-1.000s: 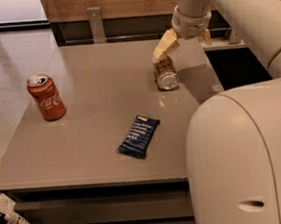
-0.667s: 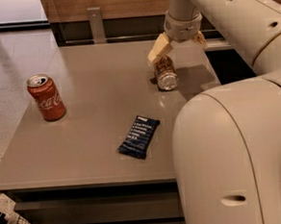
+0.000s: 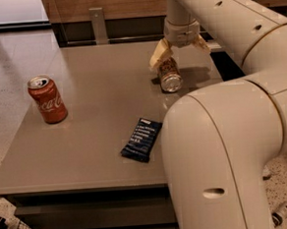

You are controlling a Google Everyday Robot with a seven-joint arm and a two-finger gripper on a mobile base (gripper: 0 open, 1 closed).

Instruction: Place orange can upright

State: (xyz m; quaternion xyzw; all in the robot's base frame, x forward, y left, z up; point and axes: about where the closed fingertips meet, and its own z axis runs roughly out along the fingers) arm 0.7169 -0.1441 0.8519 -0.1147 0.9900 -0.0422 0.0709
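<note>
The orange can (image 3: 169, 75) lies on its side on the grey table (image 3: 99, 119), right of the middle, its silver end facing the camera. My gripper (image 3: 179, 55) hangs just above the can's far end. It is open, with one tan finger (image 3: 159, 54) to the left of the can and the other finger (image 3: 200, 43) to the right. The can is not lifted.
A red Coca-Cola can (image 3: 47, 99) stands upright at the table's left. A dark blue snack bar (image 3: 141, 140) lies near the front middle. My arm's large white link (image 3: 220, 155) covers the table's front right. A wooden wall with a metal post (image 3: 96, 22) runs behind the table.
The gripper has shifted left and lowered slightly, still over the can's far end. The arm has swung to the left. The can has not moved.
</note>
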